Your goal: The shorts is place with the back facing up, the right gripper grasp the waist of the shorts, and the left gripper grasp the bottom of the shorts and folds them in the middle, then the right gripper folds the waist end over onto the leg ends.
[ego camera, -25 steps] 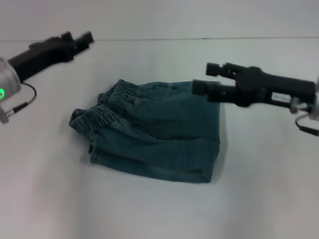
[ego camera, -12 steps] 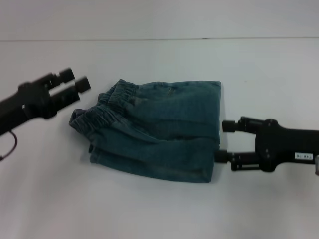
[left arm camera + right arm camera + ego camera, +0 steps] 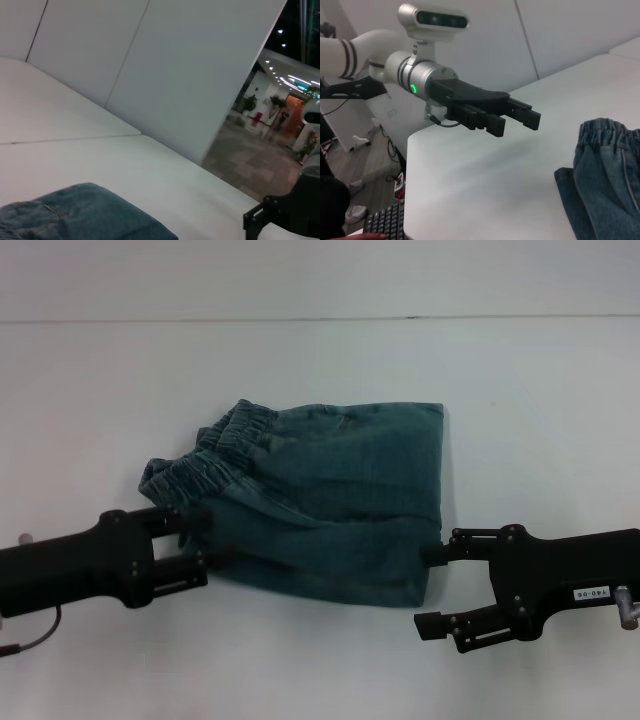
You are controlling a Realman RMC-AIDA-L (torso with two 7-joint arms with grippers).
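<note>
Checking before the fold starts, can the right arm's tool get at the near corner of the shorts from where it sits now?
Probably yes. The right tool is open beside the shorts, nothing between them on the table.

I've dropped both arms nearer: left gripper now hovers near the shorts' waistband corner, right gripper beside the hem.

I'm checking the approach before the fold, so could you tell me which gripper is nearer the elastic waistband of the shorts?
Left. The left gripper sits just below the waistband at the shorts' left edge; the right gripper is at the opposite lower corner.
</note>
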